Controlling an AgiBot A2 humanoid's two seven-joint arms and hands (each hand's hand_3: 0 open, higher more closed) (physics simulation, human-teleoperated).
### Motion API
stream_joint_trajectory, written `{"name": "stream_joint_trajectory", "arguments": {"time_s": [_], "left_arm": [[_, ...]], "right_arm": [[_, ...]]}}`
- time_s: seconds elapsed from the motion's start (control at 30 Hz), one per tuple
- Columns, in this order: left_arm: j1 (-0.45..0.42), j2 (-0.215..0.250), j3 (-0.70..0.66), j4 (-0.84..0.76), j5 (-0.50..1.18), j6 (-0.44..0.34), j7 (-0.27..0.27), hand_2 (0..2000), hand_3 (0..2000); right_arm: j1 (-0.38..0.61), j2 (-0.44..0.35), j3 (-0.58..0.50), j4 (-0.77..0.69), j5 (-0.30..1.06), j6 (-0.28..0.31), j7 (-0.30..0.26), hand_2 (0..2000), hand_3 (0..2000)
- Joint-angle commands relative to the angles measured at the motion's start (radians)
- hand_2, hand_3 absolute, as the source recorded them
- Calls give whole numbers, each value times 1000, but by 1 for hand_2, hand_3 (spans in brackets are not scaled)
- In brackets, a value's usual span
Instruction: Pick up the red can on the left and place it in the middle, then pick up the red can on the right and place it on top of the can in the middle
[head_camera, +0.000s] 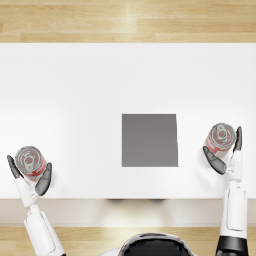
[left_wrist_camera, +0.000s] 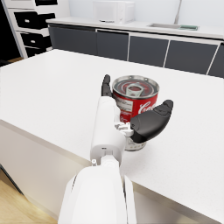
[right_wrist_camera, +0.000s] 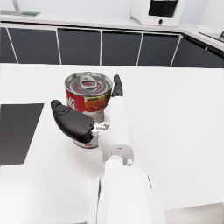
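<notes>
Left of the grey mat (head_camera: 149, 140), left hand (head_camera: 30, 172) cups the left red can (head_camera: 30, 161) upright on the white table (head_camera: 75, 90); right of mat, right hand (head_camera: 226, 152) cups the right red can (head_camera: 220, 137).

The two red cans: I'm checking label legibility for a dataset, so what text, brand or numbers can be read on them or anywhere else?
Left can: white script beginning "C", the rest hidden behind the left hand; not readable as a word.
Right can: a white script fragment beside the right hand; too cut off to read.
Small label print on both cans: blurred.
Grey mat, table: no text.
</notes>
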Motion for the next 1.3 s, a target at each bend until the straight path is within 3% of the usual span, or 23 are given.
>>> {"name": "stream_joint_trajectory", "arguments": {"time_s": [0.03,0.47,0.5,0.53,0.6,0.63,0.9,1.1,1.3], "left_arm": [[34,-17,6,63,0,0,0,0,0],[108,-43,21,186,0,1,0,0,0],[104,-40,13,176,0,1,0,1361,327],[88,-33,16,170,0,-13,-1,2000,653],[101,-38,8,158,0,-35,-3,2000,1307],[99,-36,19,130,0,-33,-3,2000,1520],[154,-54,289,-77,0,-38,-4,2000,1520],[257,-43,469,-31,1,-44,-5,2000,1520],[377,-3,575,58,1,-54,-5,2000,1520]], "right_arm": [[41,-2,-2,-85,0,0,0,0,0],[104,-25,10,-162,0,-1,0,0,0],[97,-26,2,-149,0,-1,0,1361,327],[97,-27,-4,-143,0,21,0,2000,653],[94,-30,-12,-123,0,59,-1,2000,1307],[99,-31,-19,-119,0,60,1,2000,1520],[102,-43,69,141,0,75,9,2000,1520],[139,-59,133,210,0,76,11,2000,1520],[166,-75,164,237,0,76,11,2000,1520]]}}
